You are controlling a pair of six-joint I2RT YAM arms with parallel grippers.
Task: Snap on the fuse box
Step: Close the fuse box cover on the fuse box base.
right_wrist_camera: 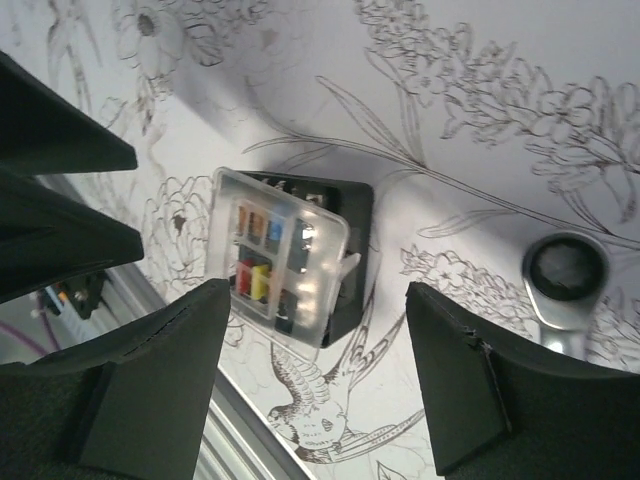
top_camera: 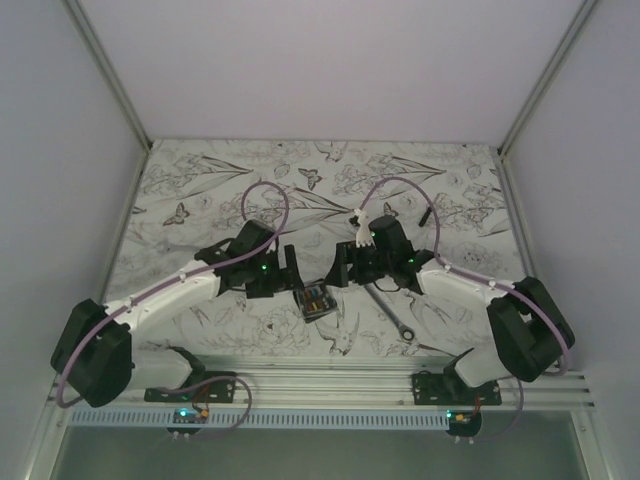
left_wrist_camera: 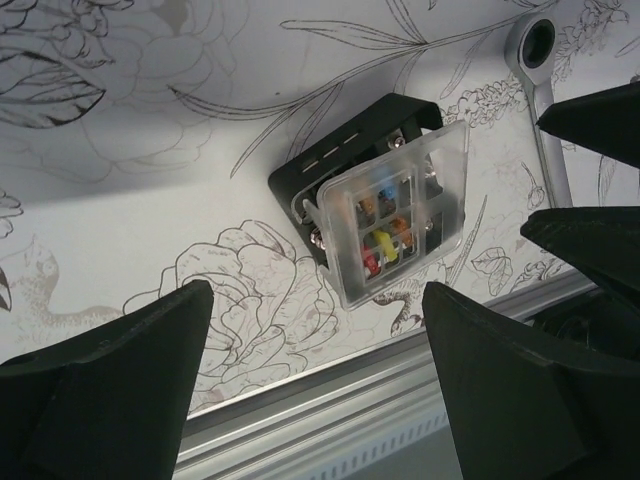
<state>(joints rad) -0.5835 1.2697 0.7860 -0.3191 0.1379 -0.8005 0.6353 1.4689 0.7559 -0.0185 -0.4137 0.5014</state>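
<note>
The fuse box [top_camera: 316,299] lies on the flower-printed table between my two grippers. It is a small black square base [left_wrist_camera: 335,170] with a clear plastic cover [left_wrist_camera: 405,215] lying skewed over it, shifted toward one corner, and orange, blue, yellow and red fuses show beneath. My left gripper [left_wrist_camera: 315,300] hovers just above and to its left, open, with nothing between its fingers. My right gripper [right_wrist_camera: 318,290] hovers to the right of the fuse box [right_wrist_camera: 345,250], also open and empty. Neither gripper touches the box.
A silver wrench [top_camera: 392,312] lies right of the box, its ring end [right_wrist_camera: 565,272] close to my right fingers. A small thin black stick [top_camera: 424,214] lies further back on the right. An aluminium rail [top_camera: 330,385] runs along the near table edge.
</note>
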